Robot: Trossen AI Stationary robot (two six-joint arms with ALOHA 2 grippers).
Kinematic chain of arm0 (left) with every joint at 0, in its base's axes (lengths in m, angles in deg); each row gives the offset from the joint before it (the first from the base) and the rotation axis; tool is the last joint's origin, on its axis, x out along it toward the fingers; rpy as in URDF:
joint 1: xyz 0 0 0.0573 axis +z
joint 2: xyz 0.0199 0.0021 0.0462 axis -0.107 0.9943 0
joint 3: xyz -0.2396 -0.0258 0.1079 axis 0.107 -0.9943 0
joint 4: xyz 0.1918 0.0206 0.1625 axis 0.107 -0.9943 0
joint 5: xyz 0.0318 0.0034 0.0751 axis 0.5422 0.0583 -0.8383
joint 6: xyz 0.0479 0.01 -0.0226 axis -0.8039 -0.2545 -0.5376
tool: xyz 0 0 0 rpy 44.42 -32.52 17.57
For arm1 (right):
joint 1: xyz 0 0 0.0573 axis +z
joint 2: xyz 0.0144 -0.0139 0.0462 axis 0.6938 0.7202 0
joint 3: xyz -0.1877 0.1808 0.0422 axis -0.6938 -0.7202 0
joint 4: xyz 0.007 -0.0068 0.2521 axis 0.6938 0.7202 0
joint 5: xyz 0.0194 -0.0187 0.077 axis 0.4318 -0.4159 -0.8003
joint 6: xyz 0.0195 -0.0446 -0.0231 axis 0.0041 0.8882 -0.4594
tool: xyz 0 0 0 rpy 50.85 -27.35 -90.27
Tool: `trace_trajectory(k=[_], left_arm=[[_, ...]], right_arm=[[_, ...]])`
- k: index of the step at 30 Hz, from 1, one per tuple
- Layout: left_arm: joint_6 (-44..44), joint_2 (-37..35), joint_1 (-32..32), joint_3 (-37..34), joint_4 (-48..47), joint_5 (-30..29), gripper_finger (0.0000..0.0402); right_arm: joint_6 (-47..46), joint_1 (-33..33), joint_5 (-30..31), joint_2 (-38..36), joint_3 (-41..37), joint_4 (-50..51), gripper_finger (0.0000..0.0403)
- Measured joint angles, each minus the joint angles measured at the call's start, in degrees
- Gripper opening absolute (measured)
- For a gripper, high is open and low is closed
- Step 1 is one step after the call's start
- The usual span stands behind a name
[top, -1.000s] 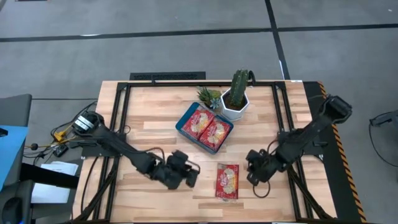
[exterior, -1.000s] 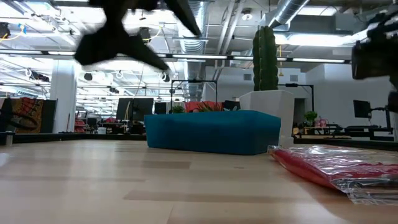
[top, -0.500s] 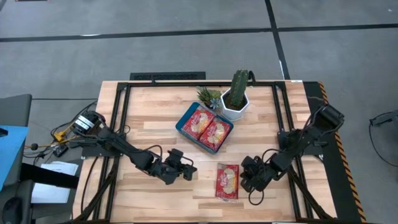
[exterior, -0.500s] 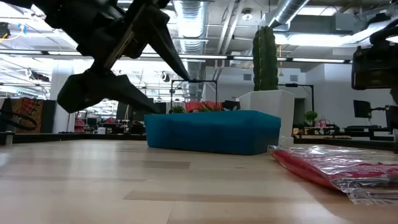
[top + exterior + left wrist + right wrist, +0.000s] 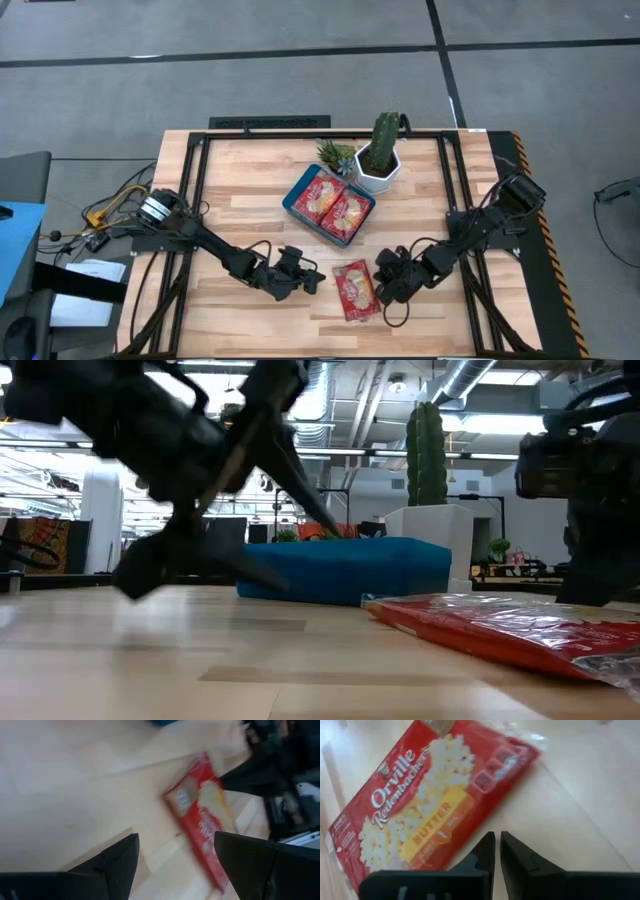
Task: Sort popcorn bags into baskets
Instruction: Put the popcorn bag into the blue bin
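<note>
One red popcorn bag point(image 5: 357, 290) lies flat on the wooden table, near its front edge, and also shows in the low view point(image 5: 500, 630). Two more bags point(image 5: 333, 203) lie in the teal tray point(image 5: 291, 198) at mid-table. My right gripper point(image 5: 384, 288) is shut at the loose bag's right side. My left gripper point(image 5: 306, 281) stands open just to the left of that bag, and its wrist view shows the bag point(image 5: 200, 815) ahead of the spread fingers point(image 5: 120, 857), apart from them. My right gripper point(image 5: 497, 836) meets the bag's long edge point(image 5: 476, 827) with its shut fingertips, pushing rather than pinching. The fingers come low over the table from its right side. The bag stays flat on the wood.
A white hexagonal pot with a cactus point(image 5: 378, 162) and a small green succulent point(image 5: 335, 154) stand behind the tray. The black frame rails point(image 5: 195, 180) run along the table's left, right and far sides. Bare wood lies left of the tray.
My right gripper has moved toward the table's left, and the loose bag has slid left ahead of it, turning from upright to slanted. My left gripper has come down close to the tabletop beside the bag.
</note>
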Motion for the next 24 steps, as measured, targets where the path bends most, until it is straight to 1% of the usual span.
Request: trace_trajectory(k=[2,5,11,14,16,22,24], left_arm=[[1.13,2.03,0.06,-0.13,2.83,0.75,0.0245],[0.97,4.13,0.16,-0.02,7.09,1.62,0.0245],[2.02,4.93,0.42,1.36,3.92,2.71,0.0245],[2.29,5.01,1.09,1.89,2.95,5.03,0.0245],[2.01,5.03,1.3,2.19,2.56,6.23,0.0245],[1.47,5.1,1.87,3.19,-0.36,7.64,0.0245],[0.31,5.13,2.56,3.18,-0.42,8.95,0.0245]], right_arm=[[2.36,-1.38,-1.8,1.8,1.79,0.3,0.0052],[5.82,-2.95,-2.76,4.25,4.38,0.69,0.0052],[11.01,-5.7,-4.01,5.21,7.55,0.15,0.0052],[12.6,-7.38,-4.07,5.1,8.1,0.03,0.0052],[13.56,-7.99,-5.47,5.1,8.37,0.43,0.0052],[13.92,-5.09,-5.59,4.05,9.9,0.56,0.0052],[12.58,-3.94,-5.59,4.05,10.54,2.78,0.0052]])
